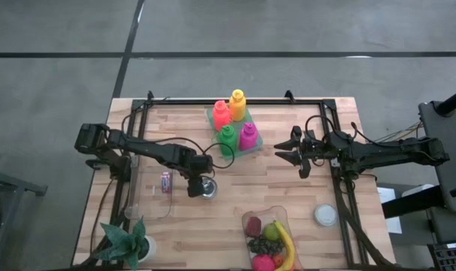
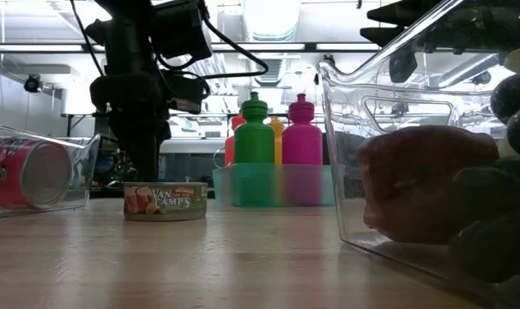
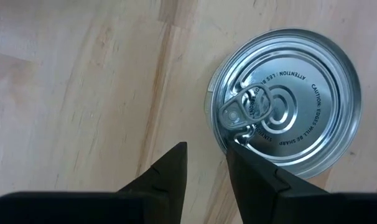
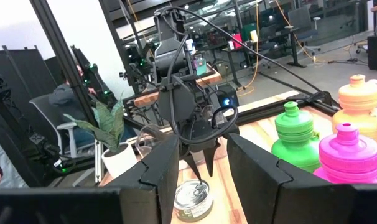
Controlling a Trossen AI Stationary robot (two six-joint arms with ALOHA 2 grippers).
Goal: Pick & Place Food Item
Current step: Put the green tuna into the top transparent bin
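Note:
A short silver can [image 1: 208, 187] with a pull-tab lid [image 3: 282, 121] and a "Van Camp's" label [image 2: 166, 200] stands upright on its base on the wooden table. My left gripper [image 3: 207, 152] points straight down just above the can's left rim, fingers open by a narrow gap. One finger [image 3: 238, 155] overlaps the lid's edge in the left wrist view and the other stands over bare wood. The right wrist view shows these tips [image 4: 196, 168] a little above the can [image 4: 193, 199]. My right gripper [image 1: 291, 150] waits open above the table's right half.
A green tray of coloured bottles [image 1: 234, 125] stands behind the can. A clear bin holding a pink-red can [image 2: 27, 174] lies to its left. A clear tub of fruit [image 1: 269, 242] sits at the near edge, a white lid [image 1: 326, 215] at right, a potted plant [image 1: 130, 241] at near left.

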